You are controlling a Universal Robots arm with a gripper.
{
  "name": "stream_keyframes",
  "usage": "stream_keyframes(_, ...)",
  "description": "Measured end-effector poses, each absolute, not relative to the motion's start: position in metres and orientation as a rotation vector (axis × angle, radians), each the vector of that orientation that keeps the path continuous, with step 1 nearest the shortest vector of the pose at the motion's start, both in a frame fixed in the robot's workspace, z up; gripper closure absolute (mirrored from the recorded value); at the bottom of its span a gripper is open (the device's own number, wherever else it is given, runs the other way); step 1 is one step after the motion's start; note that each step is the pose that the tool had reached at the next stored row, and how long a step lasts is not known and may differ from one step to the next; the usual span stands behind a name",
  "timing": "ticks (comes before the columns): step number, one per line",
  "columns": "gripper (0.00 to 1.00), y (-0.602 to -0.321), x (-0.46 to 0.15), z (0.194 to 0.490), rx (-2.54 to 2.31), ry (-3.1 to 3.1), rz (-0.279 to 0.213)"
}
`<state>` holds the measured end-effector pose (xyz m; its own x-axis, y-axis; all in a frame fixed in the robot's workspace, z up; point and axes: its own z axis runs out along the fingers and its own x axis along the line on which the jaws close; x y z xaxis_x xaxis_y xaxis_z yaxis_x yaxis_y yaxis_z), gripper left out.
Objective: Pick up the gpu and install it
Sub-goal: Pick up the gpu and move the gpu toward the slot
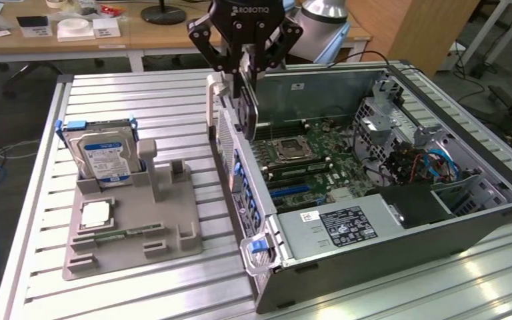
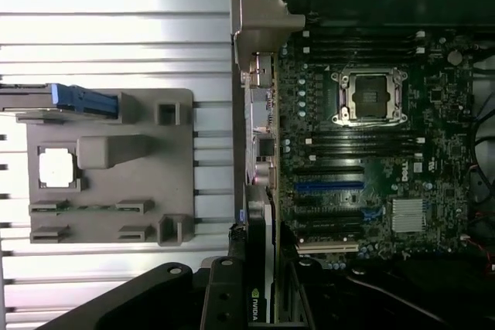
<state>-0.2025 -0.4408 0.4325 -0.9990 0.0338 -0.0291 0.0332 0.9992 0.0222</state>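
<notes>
Here the gripper point(image 1: 249, 70) grips the gpu point(image 1: 249, 113) upright — against the case's point(image 1: 416, 247) rear edge, interior open beside

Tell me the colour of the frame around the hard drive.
The frame is blue; the exterior view shows it best.

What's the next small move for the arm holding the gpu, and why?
Probably shift the gpu inward from the rear edge of the case until it sits over the open interior. The gripper grips it upright above the case, level with the slots, not the CPU socket.
</notes>
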Motion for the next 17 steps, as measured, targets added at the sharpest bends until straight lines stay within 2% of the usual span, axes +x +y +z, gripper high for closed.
stream_keyframes(17, 0.73, -0.437, -0.180, 0.433, 0.052, 3.111, 0.034)
